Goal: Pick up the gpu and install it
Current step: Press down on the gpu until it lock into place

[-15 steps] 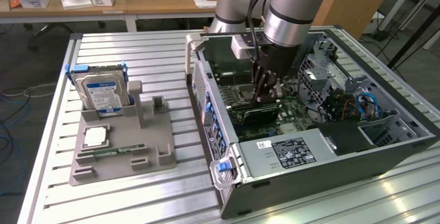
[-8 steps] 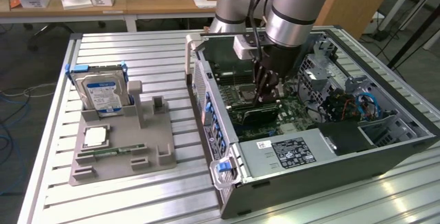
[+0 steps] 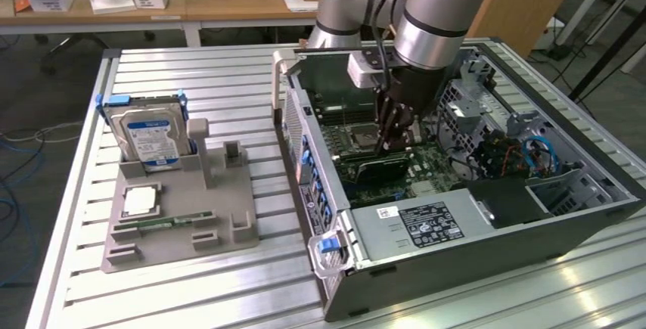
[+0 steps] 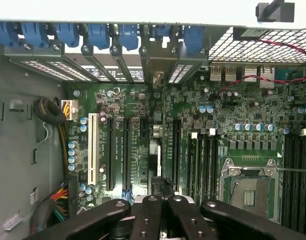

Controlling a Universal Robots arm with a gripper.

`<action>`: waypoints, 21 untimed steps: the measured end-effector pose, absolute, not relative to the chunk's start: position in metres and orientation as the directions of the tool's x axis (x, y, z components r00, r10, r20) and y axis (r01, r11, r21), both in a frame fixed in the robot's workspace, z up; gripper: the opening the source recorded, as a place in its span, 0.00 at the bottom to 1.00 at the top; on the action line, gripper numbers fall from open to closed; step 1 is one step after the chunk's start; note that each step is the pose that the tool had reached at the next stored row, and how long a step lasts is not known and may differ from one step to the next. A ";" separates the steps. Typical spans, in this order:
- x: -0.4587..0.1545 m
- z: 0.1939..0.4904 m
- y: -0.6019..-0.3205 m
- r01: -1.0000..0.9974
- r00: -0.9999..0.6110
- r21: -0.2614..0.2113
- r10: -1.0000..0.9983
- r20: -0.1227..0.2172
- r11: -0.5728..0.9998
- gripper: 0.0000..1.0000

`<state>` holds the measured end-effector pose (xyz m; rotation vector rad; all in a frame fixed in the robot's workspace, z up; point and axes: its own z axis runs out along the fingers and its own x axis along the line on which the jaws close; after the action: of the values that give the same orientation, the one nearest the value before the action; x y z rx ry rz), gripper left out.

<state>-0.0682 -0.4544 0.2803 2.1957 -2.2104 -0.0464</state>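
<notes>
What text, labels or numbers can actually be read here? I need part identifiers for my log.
None reads clearly.
Hard drive: blue-white label, print too small.
Power supply: black sticker and white barcode sticker, both illegible.
Motherboard: white silkscreen by the slots, too blurred.
The gripper, inside the case, bears no visible marking.

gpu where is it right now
In the exterior view the gpu is inside the open computer case, standing on the motherboard directly under the gripper, between the empty CPU socket and the power supply.

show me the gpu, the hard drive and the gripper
gpu (image 3: 382,167): exterior view, its dark top edge inside the case.
hard drive (image 3: 151,138): exterior view, its blue-white label.
gripper (image 3: 392,141): exterior view, between its fingertips.
</notes>
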 end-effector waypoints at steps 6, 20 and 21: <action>-0.066 0.280 -0.454 -0.999 -0.007 0.039 -1.000 -0.003 0.007 0.11; -0.061 0.279 -0.456 -0.999 -0.007 0.039 -1.000 -0.003 0.007 0.11; -0.061 0.279 -0.456 -0.999 -0.007 0.039 -1.000 -0.003 0.007 0.11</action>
<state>-0.0615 -0.4563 0.2785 2.1957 -2.2104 -0.0464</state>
